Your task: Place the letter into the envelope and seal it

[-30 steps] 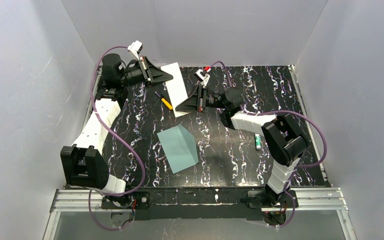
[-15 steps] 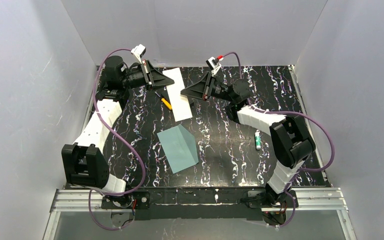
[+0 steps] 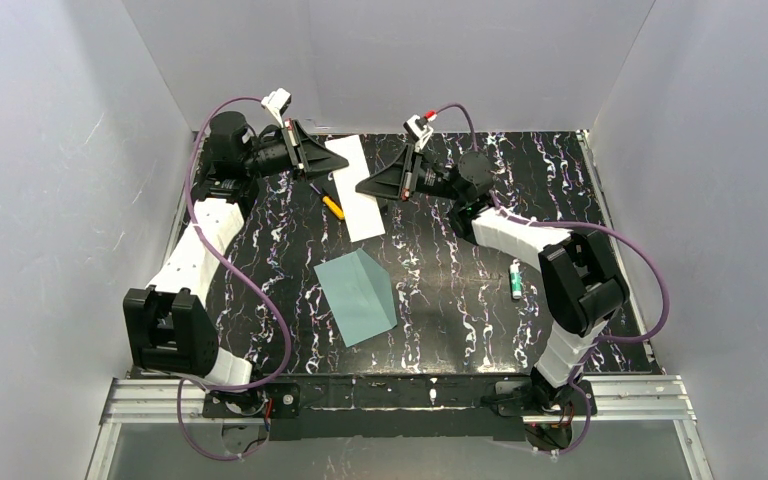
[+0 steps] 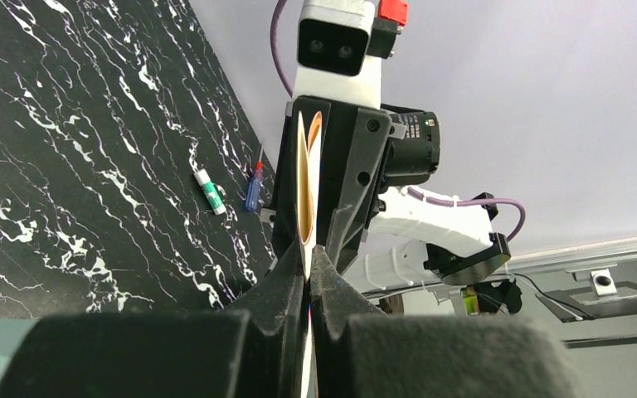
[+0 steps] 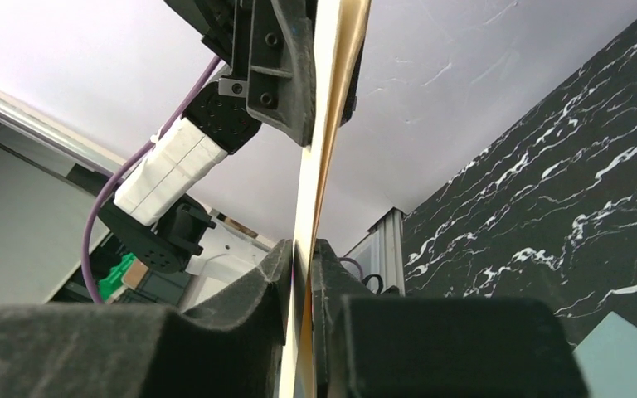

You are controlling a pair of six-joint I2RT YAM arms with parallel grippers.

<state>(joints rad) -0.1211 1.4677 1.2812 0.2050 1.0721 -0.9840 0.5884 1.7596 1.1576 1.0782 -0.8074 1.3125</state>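
Note:
The letter (image 3: 368,216) shows its pale back and stands tilted over the back of the table, held by both grippers. My left gripper (image 3: 343,160) is shut on its upper part. My right gripper (image 3: 360,187) is shut on its right edge. In the left wrist view the letter (image 4: 304,186) is edge-on between the shut jaws of the left gripper (image 4: 308,262). In the right wrist view the letter (image 5: 333,99) is edge-on in the right gripper (image 5: 303,259). The teal envelope (image 3: 357,297) lies flat in the middle of the table, apart from both grippers.
An orange-handled tool (image 3: 332,205) lies on the black marbled table (image 3: 460,300) just left of the letter. A green-and-white tube (image 3: 515,280) lies at the right, also in the left wrist view (image 4: 210,191). Grey walls enclose three sides.
My right gripper has risen and swung toward the back, still on the letter's edge. The letter has shifted slightly with it. The left gripper has barely moved.

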